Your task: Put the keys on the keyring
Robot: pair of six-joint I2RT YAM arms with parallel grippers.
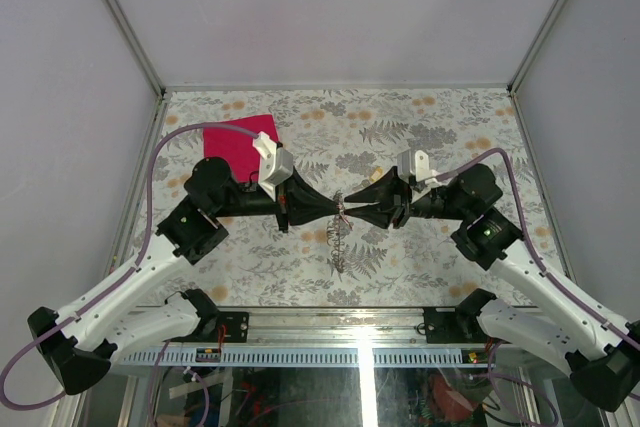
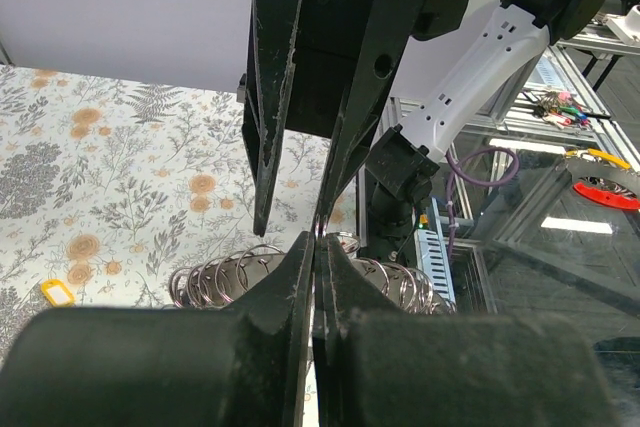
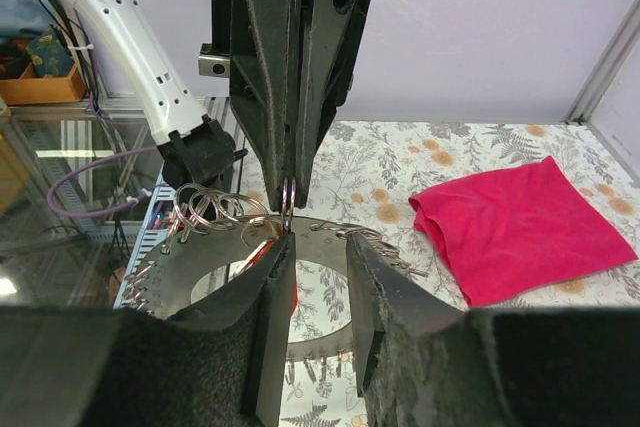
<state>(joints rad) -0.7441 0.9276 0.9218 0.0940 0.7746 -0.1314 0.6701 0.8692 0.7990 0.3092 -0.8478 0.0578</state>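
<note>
While the left gripper point(image 3: 290, 169) is pinching its black fingers tight on the top of the thin silvery-grey metal keyring point(image 3: 287, 194), holding it upright over the middle of the table, the right gripper point(image 3: 318, 247) is hovering just opposite with its fingers parted and nothing visibly clamped between them.

The step looks to be feeding a key onto that loop. It is asking for patience. The left arm should be holding the ring motionless while the right is bringing a key's hole squarely to the split and sliding it along the wire, since a sideways push could be twisting the ring out of the pinch.

A small red plastic key head point(image 3: 291, 297) seems to be sitting against one right finger, mostly hidden. A yellow-orange plastic piece point(image 2: 57, 292), likely another key, is lying well apart on the fern-printed table cover point(image 3: 400, 159).

No box or tray is showing on the table. A bunch of silvery split rings point(image 3: 205, 209) is hanging with the held keyring, and the folded pink-red cloth point(image 3: 520, 227) is lying uncontained nearby.
</note>
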